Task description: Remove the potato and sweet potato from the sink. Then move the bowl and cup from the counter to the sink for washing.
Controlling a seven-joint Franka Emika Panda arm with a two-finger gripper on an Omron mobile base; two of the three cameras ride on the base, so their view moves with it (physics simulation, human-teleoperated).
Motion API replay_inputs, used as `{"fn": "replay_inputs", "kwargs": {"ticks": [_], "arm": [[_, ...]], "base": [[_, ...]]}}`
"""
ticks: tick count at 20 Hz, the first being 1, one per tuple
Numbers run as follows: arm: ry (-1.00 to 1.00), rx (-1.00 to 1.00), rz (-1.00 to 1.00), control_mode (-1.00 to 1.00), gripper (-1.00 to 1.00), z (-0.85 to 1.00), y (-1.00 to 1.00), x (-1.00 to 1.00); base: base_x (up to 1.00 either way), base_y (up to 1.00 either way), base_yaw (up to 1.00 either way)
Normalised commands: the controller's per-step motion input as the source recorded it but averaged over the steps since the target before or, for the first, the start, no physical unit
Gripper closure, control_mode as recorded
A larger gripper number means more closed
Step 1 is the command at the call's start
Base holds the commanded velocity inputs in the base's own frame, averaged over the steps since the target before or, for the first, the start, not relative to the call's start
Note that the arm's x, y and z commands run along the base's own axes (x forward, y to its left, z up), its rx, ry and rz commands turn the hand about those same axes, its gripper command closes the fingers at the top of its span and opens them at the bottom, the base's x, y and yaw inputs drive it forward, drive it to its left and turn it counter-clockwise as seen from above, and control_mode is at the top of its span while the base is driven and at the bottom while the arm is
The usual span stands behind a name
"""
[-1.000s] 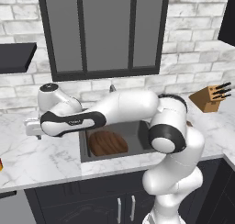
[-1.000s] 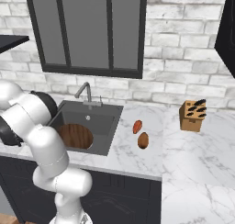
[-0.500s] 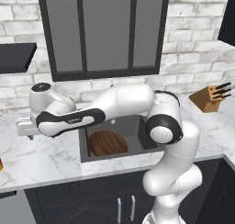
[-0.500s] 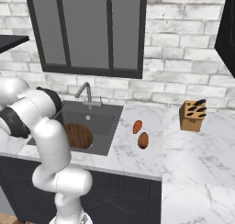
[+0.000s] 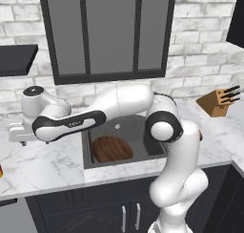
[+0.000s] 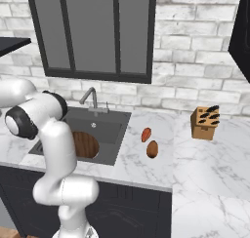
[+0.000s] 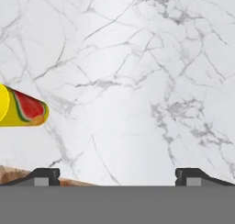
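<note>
Our gripper point(image 7: 117, 175) hangs over the counter point(image 7: 137, 81) with its two dark fingertips point(image 7: 43, 175) spread wide and nothing between them — bare veined marble lies under the gap. In the hand view we find the cup point(image 7: 20, 106) at the left edge, yellow with a red, melon-like patch on its side, well clear of the nearer fingertip and not touched by it. From the left base view we see the hand point(image 5: 21, 132) stretched out over the marble to the left of the sink point(image 5: 143, 132), with a small yellow-orange speck at that picture's left edge (possibly the cup, too little of it to say). Beyond the hand, the bowl point(image 5: 112, 148) rests inside the dark basin, toward its front left corner, wood grain plain to see. In the right base view, past the sink's right rim, we find the potato point(image 6: 152, 148) and the sweet potato point(image 6: 146, 134) on the counter — close together, the brown one nearer us. A knife block point(image 6: 204, 122) stands farther right, near the brick wall.
</note>
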Motion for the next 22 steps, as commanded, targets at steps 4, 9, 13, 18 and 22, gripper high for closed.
{"fn": "replay_inputs", "kwargs": {"ticks": [4,9,13,18,22], "arm": [[0.0,0.0,0.0,-1.0,-1.0,0.01,0.29,-0.01],[0.0,0.0,0.0,-1.0,-1.0,0.0,0.26,-0.01],[0.0,-0.03,0.0,-1.0,-1.0,0.0,0.16,0.0],[0.0,-0.04,0.0,-1.0,-1.0,0.0,0.02,0.0],[0.0,-0.03,0.0,-1.0,-1.0,0.0,0.0,0.01]], "base": [[0.0,0.0,0.0],[0.0,0.0,0.0],[0.0,0.0,0.0],[0.0,0.0,0.0],[0.0,0.0,0.0]]}}
